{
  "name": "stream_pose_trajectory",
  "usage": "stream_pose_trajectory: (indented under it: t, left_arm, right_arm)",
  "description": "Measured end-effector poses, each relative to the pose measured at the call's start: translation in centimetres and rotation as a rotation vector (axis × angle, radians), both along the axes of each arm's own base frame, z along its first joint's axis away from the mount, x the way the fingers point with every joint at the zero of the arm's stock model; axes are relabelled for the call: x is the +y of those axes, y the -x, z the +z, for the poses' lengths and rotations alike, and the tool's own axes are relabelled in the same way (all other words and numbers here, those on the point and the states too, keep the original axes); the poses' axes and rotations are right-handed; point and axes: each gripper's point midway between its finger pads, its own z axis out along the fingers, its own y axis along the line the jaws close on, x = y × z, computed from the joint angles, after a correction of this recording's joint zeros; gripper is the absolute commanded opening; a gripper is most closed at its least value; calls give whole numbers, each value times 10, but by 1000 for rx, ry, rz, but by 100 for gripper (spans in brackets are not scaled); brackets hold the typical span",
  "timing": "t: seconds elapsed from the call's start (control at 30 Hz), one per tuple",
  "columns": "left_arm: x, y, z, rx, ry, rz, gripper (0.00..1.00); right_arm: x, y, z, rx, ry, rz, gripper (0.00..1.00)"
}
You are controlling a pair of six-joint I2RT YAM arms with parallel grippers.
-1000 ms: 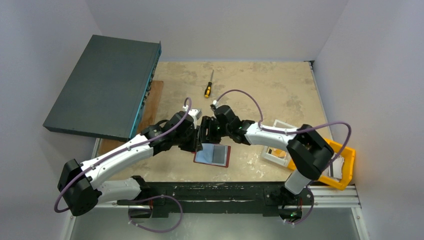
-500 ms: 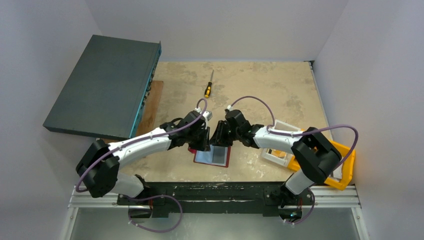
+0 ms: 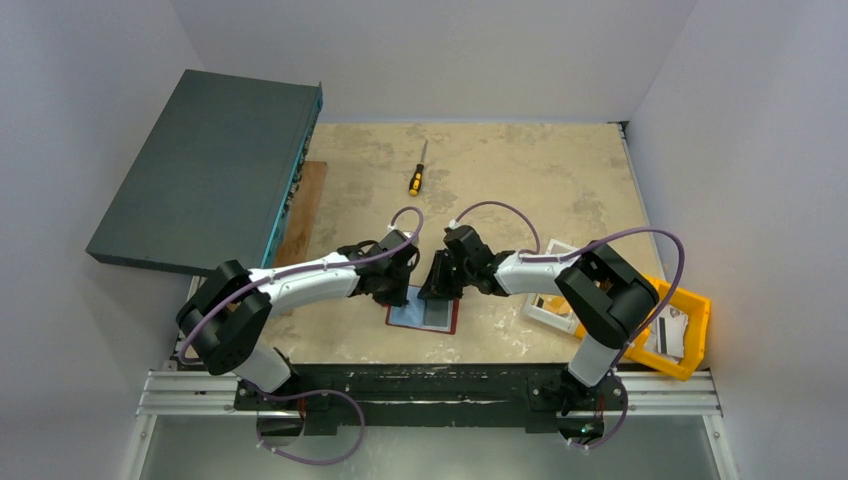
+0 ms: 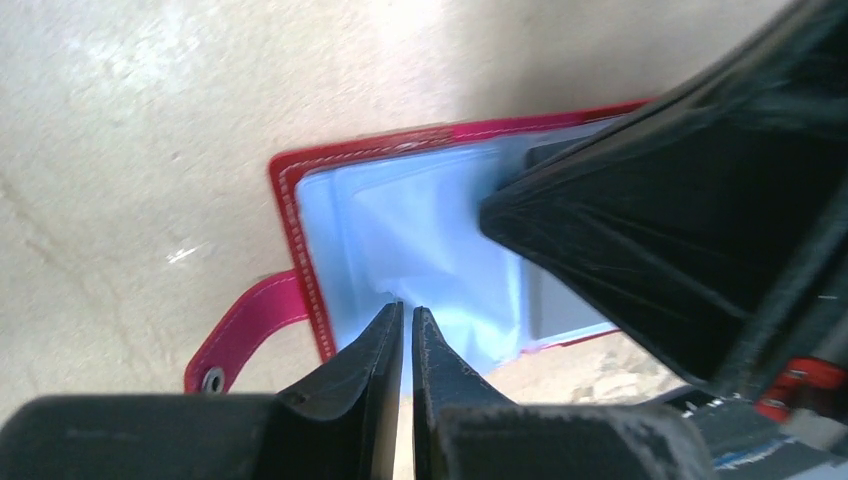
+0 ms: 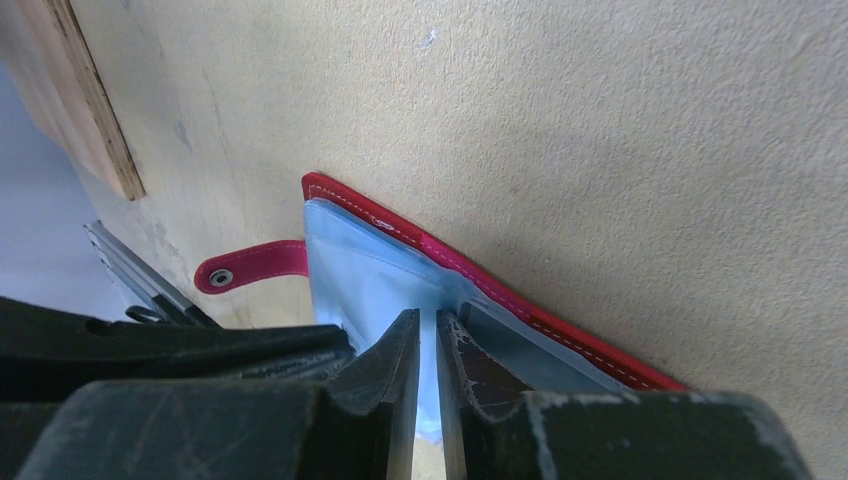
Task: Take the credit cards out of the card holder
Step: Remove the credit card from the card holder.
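I have both arms stretched low, meeting over the open card holder (image 3: 428,316) near the table's (image 3: 520,180) front edge. Since 1 second ago, the left gripper (image 4: 405,312) and right gripper (image 5: 427,318) have dropped onto its clear sleeve and narrowed to slits. I cannot tell whether either pinches anything, and the cards are indistinct.
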Motion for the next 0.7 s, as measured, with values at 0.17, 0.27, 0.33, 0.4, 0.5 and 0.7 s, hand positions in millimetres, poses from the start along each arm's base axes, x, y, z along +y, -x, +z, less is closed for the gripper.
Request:
stream_pose_trajectory:
  t: [0.17, 0.27, 0.33, 0.4, 0.5, 0.7]
  left_arm:
    - [22, 8, -12, 22, -86, 32, 7]
    - [22, 8, -13, 21, -86, 37, 7]
    - [22, 8, -13, 21, -85, 42, 7]
    - [22, 8, -13, 24, -84, 48, 7]
    - [22, 8, -12, 24, -82, 52, 7]
    - [31, 16, 1, 27, -90, 51, 18]
  right_arm:
    - [0, 0, 0, -3, -1, 1, 13]
    - [0, -1, 0, -5, -1, 3, 13]
    - [0, -1, 1, -6, -1, 4, 14]
    - [0, -1, 1, -8, 2, 7, 16]
    - [-1, -2, 4, -13, 13, 10, 30]
    - [-16, -5, 37, -99, 45, -13, 41]
